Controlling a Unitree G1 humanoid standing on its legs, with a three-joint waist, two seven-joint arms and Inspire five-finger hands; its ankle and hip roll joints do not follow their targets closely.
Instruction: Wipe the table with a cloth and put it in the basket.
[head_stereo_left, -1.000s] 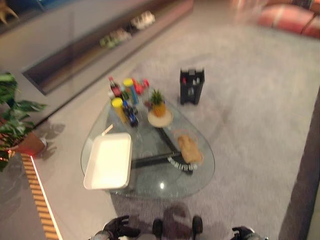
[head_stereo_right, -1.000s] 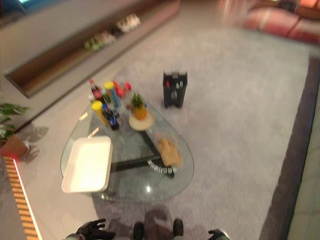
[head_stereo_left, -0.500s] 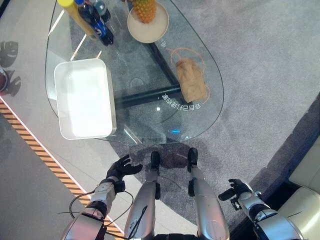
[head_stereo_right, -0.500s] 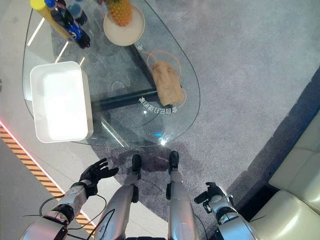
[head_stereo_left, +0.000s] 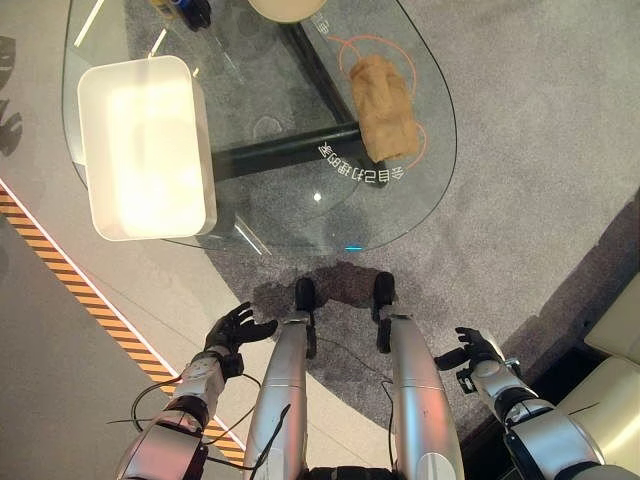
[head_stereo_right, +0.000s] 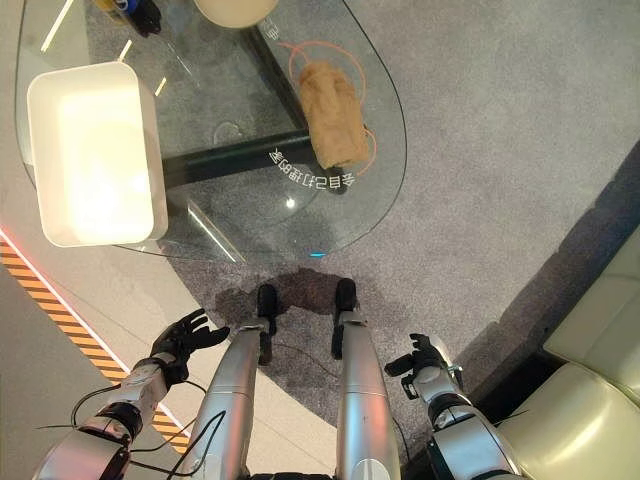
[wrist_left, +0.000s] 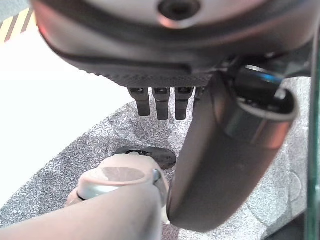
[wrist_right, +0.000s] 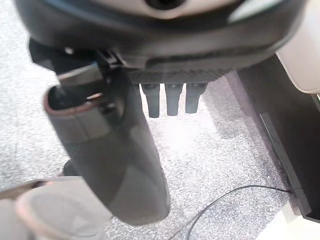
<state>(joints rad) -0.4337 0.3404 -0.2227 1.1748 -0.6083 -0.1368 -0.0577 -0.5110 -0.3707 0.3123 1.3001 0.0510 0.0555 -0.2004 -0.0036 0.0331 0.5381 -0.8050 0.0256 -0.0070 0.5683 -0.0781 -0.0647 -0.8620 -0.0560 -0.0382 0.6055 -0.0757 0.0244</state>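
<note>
A humanoid robot with smooth silver-grey arms ending in black jointed wrist cuffs, a dark left robot hand (head_stereo_left: 232, 329) and a dark right robot hand (head_stereo_left: 474, 351), each with slim black fingers and a thicker glossy dark thumb.

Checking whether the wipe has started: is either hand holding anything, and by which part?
Nothing is held. The left hand and right hand hang open and empty; the cloth lies untouched on the glass table.
</note>
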